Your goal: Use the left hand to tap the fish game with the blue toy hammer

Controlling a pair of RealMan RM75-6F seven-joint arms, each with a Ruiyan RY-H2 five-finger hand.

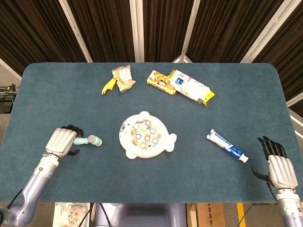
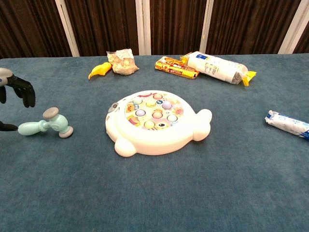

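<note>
One smooth plastic blue toy hammer point(image 2: 47, 123) lies on napped table point(image 1: 61, 99).

Premises appear to be a robot test bay or laboratory, not a home. A table point(image 1: 57, 90) covered in teal felt stands before dark pleated curtains point(image 1: 104, 28) with white uprights. Beyond the table's left edge, cabling point(image 1: 6, 92) lies on bare floor, though indistinctly.

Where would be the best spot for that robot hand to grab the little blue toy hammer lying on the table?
Probably the pale blue handle of the small blue toy hammer. It lies flat on the teal table, handle end pointing at the left hand, grey-capped head towards the white fish game. Coming from the left and closing around the handle leaves the head free.
</note>
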